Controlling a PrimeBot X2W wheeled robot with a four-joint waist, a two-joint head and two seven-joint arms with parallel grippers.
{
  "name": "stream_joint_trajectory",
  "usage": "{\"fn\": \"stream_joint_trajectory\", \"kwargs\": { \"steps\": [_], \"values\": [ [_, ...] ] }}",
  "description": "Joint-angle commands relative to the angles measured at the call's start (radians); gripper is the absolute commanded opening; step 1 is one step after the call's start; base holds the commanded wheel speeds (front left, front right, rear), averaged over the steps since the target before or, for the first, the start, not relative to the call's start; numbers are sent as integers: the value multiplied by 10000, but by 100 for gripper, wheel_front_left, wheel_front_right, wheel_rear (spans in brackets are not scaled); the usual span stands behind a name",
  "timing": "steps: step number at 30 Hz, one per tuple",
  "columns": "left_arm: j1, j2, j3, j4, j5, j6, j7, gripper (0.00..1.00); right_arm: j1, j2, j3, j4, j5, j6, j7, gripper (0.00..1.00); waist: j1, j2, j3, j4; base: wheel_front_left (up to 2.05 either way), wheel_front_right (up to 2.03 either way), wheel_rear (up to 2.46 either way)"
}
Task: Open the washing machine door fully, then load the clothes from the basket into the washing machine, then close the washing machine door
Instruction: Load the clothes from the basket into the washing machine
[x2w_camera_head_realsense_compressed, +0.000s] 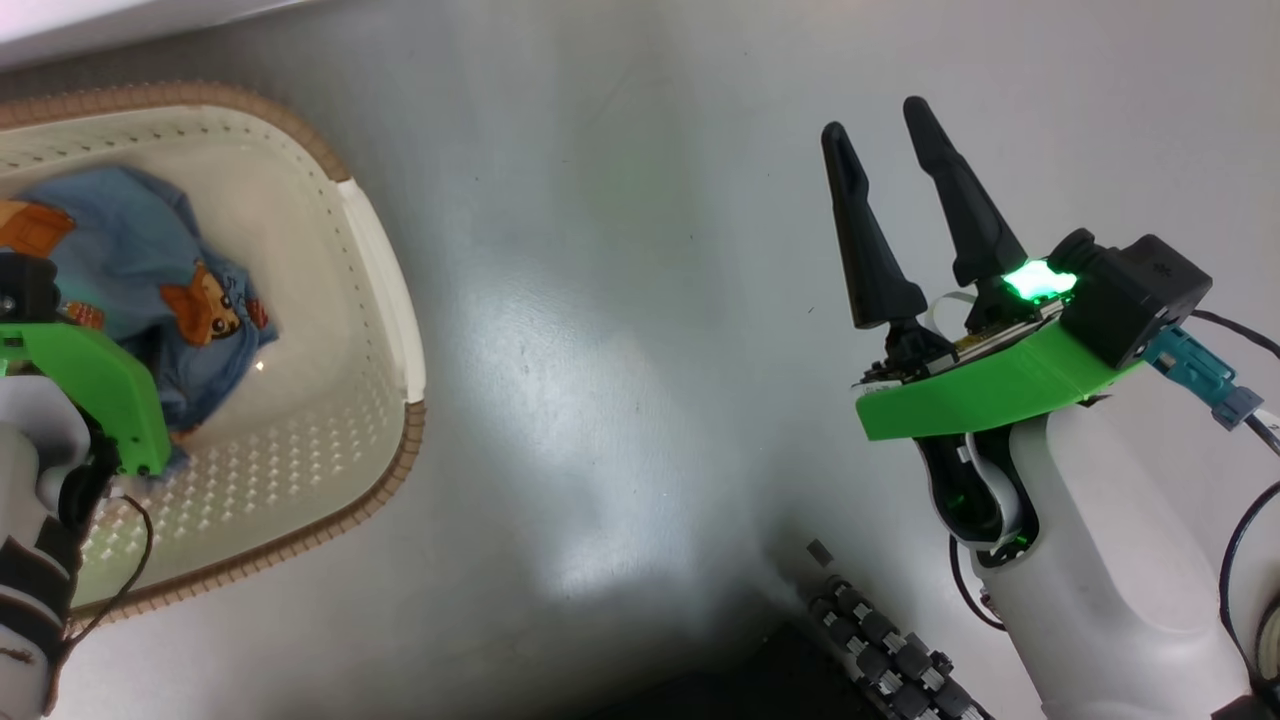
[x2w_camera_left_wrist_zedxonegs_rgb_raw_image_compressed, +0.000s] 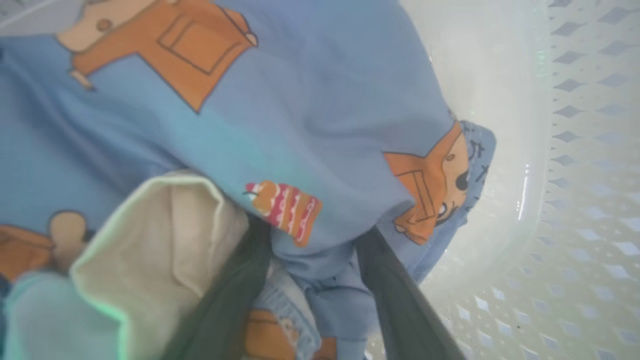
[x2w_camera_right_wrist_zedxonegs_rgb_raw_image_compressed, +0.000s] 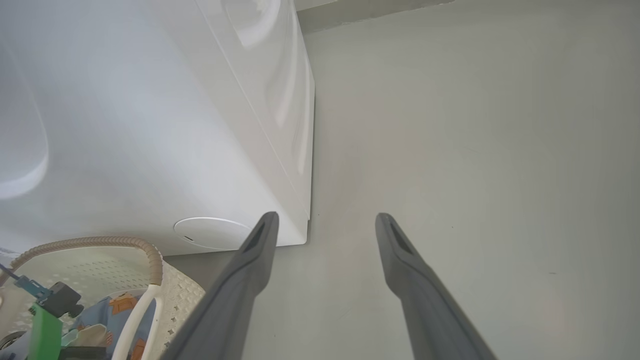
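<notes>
The cream basket sat on the grey floor at the left, holding light-blue clothes printed with orange animals. The left arm's green wrist cover hung over them. Well apart at the right, the right pincer stood above the floor, its two dark fingers spread.
</notes>
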Motion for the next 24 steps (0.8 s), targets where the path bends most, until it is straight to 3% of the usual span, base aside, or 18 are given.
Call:
{"fn": "stream_joint_trajectory", "kwargs": {
  "steps": [1, 12, 24],
  "values": [
    [62, 309, 130, -5, -116, 5, -118, 0, 241, 26, 154, -161, 63, 73, -78, 100, 0, 0, -21, 30, 0, 0, 0],
    [378, 127, -235, -228, -476, 5, -598, 0, 133, 26, 201, 41, 64, 73, -78, 100, 0, 0, -615, 236, 0, 0, 0],
    [1788, -156, -728, -1401, -1617, 4, -2001, 0, 394, 26, -58, 371, -117, 73, -78, 100, 0, 0, -2613, 652, 0, 0, 0]
  ]
}}
